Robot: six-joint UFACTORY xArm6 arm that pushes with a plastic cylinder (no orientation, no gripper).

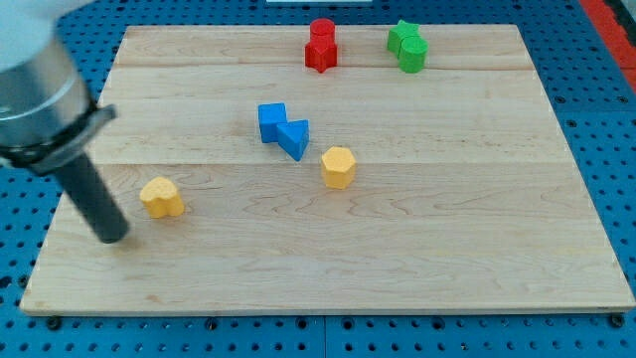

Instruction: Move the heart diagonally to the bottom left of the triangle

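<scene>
My tip [114,237], the bare end of a dark rod with no jaws, rests on the pale wooden board [447,249] just left of the yellow heart-shaped block [162,197]. The blue triangular block [294,138] lies well right and farther, touching a blue cube [271,122].

This looks like a robot lab. A pale wooden board [328,249] lies on a blue table full of little holes [596,119]. Small toy blocks sit on the board, and a big robot arm [45,94] hangs over it.
</scene>
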